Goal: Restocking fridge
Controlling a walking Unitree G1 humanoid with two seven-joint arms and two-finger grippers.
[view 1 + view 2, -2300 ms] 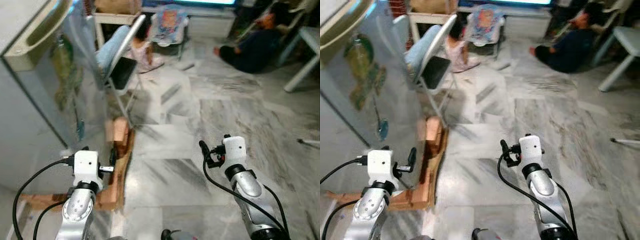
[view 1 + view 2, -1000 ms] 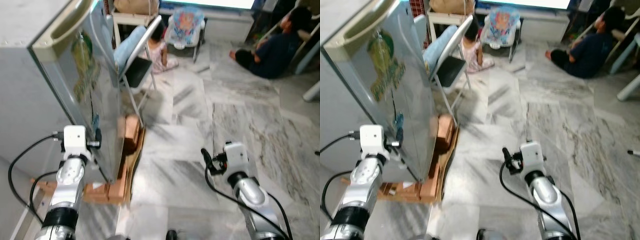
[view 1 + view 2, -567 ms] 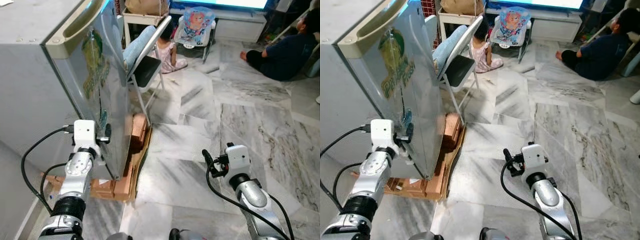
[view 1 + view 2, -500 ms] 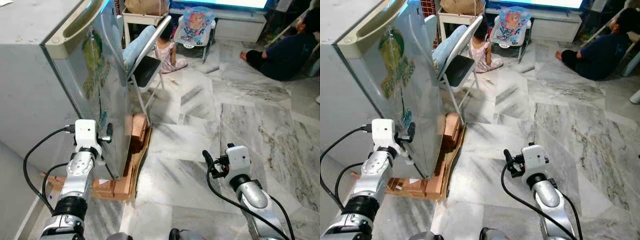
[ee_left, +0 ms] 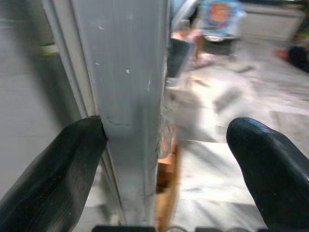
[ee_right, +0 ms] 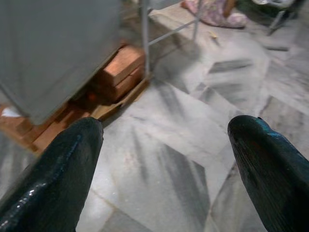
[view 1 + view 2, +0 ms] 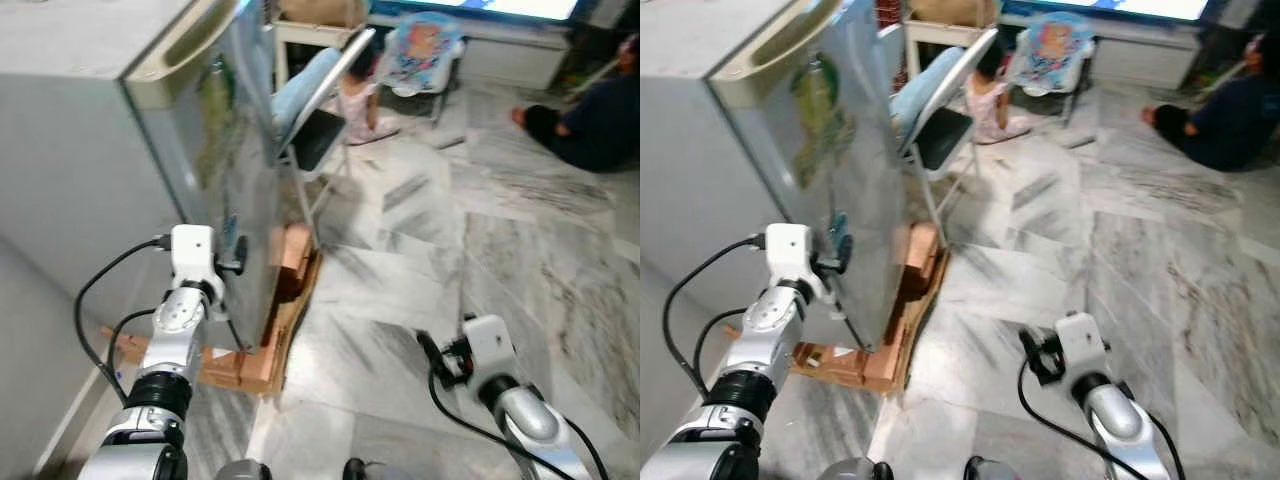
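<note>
My left gripper [image 5: 164,159], fingers spread, straddles the fridge door [image 7: 840,190] edge, one finger [image 5: 53,164] touching it. My right gripper [image 6: 164,159] hangs spread, empty, beside the fridge. Beyond stands a folding chair [image 7: 940,120]; a wide swing risks striking it.

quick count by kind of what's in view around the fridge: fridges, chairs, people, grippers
fridge: 1
folding chair: 1
baby bouncer seat: 1
people: 2, a small one sitting on the floor behind the chair, and one in dark clothes
grippers: 2, left gripper and right gripper
total: 7
</note>
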